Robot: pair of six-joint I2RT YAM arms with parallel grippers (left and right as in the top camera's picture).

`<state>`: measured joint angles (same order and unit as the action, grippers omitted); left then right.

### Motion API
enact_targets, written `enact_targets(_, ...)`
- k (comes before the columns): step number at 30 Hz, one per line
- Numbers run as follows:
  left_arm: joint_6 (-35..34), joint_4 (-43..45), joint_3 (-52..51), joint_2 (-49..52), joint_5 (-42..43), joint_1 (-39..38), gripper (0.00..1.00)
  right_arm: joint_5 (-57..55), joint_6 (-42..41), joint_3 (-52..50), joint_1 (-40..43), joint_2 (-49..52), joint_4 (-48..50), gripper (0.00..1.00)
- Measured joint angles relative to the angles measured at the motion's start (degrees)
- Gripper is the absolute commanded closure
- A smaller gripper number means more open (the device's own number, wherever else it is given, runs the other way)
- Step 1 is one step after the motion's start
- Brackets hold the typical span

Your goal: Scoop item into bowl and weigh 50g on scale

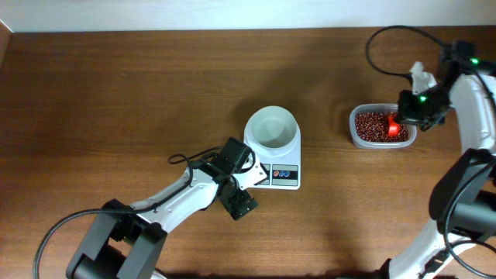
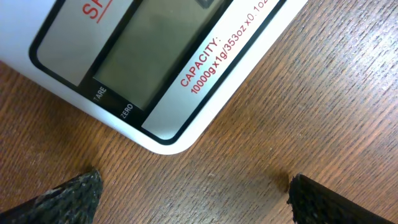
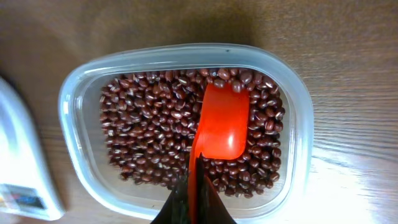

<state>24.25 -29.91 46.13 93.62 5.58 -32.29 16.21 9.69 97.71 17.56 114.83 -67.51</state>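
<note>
— Where are the beans (image 3: 143, 130) from your right gripper (image 3: 194, 208)?
— Just ahead, in the container (image 3: 298, 112) by the tabletop's right edge; it clamps the scoop (image 3: 222, 127), whose head is in them. The bowl (image 1: 272, 128) sits leftward on the scale (image 1: 283, 175), by your wide-open left gripper (image 2: 196, 199).

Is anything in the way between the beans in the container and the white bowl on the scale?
Nothing visible. Only table surface lies between the beans in the clear container and the bowl on the scale.
</note>
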Motion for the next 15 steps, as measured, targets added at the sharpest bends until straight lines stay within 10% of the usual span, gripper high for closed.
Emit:
enact_targets(3, 0.00, 0.00, 0.00, 0.00, 0.00, 0.00, 0.01, 4.55, -0.04, -0.11, 2.75, 0.52, -0.46, 0.94)
enact_targets(11, 0.00, 0.00, 0.00, 0.00, 0.00, 0.00, 0.01, 6.40, 1.66, -1.40, 2.21, 2.58, -0.66, 0.48)
enact_targets(15, 0.00, 0.00, 0.00, 0.00, 0.00, 0.00, 0.01, 6.43, 1.88, -1.40, 2.19, 2.58, -0.63, 0.46)
